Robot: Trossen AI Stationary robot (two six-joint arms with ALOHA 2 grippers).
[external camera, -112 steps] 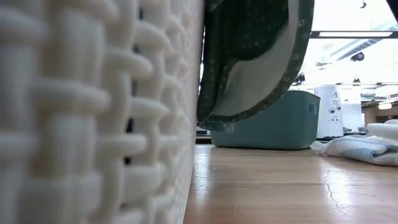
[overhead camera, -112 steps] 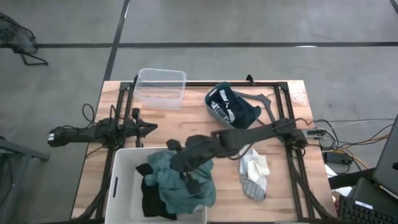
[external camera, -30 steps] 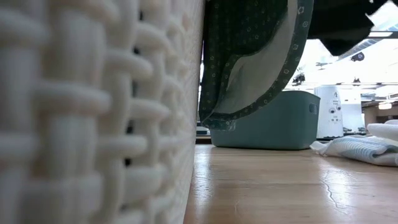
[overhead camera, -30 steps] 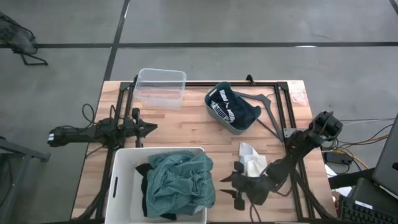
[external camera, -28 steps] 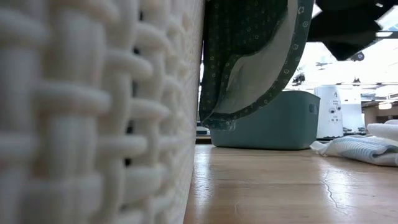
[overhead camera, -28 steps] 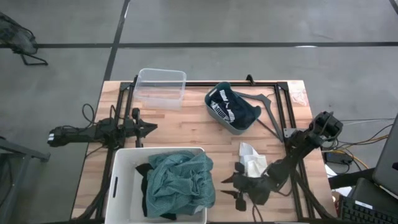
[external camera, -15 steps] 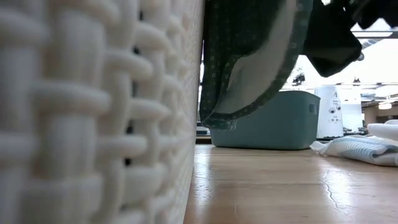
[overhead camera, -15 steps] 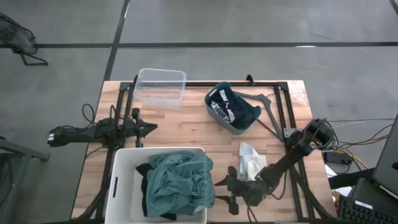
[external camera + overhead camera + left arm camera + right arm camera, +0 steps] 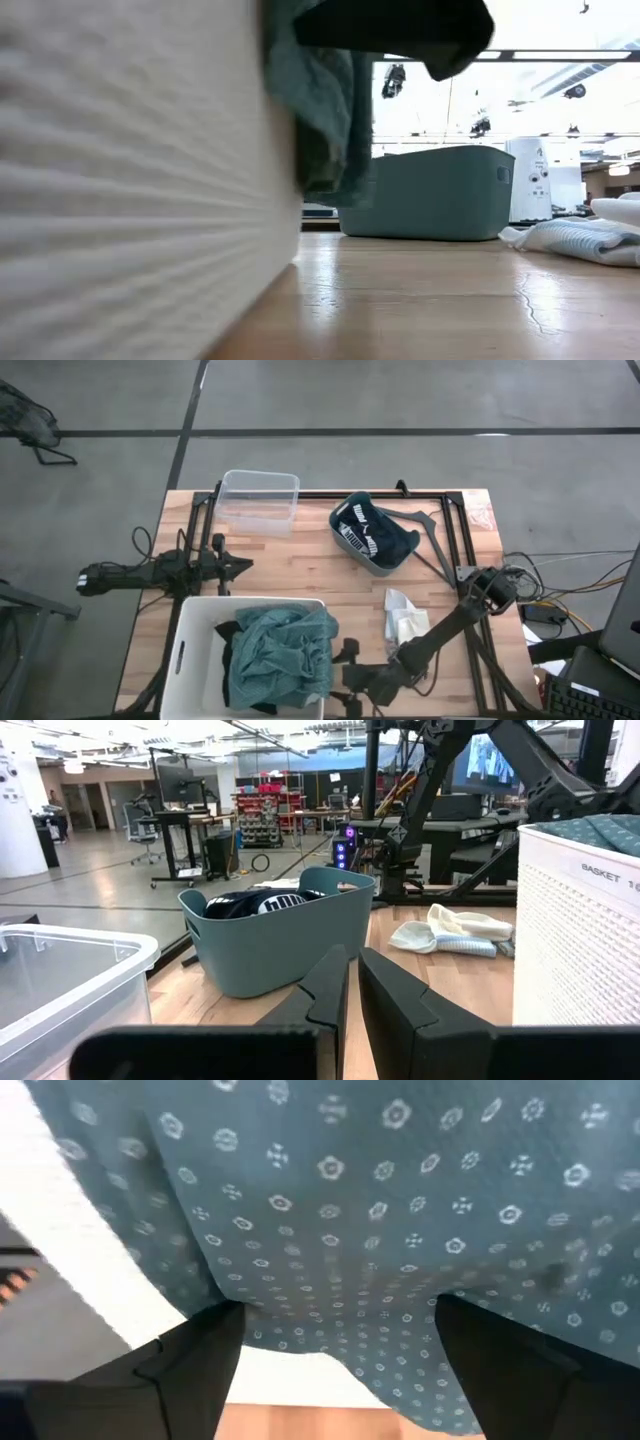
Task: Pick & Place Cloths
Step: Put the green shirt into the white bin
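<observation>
1. Hovering low in the high view, just right of the white tub (image 9: 186,660), the right gripper (image 9: 350,678), with jaws spread wide and nothing between them; in the right wrist view, both dark fingers (image 9: 190,1355) well apart.
2. Filling that wrist view just ahead of the fingers, the teal-green cloth (image 9: 350,1220), printed with small pale motifs. Heaped in the tub, one fold spilling over the right-hand rim and hanging down the outer wall in the low view. Whether fingertips touch fabric: cannot tell.
3. Handling, as a judgement: soft, light and limp, with no shape of its own, sure to sag and trail from any grip. Likely to snag on the rim if dragged. Not fragile, not slippery.
4. Best hold, most likely: a bunched fold near the hanging edge, pinched through several layers – not a single thin hem, which could slip free.
5. Farther out, to the lower right of the table (image 9: 300,570): the white and grey cloths (image 9: 405,625) lying crumpled on the wood, well apart from the tub. Equally soft – best gathered at the thickest wrinkle.
6. Upper centre: the teal basket (image 9: 270,950) holding a dark cloth with white lettering; to its left, a clear container (image 9: 260,500).
7. Parked at the left edge of the table, the left gripper (image 9: 345,985), fingers closed together on nothing.
</observation>
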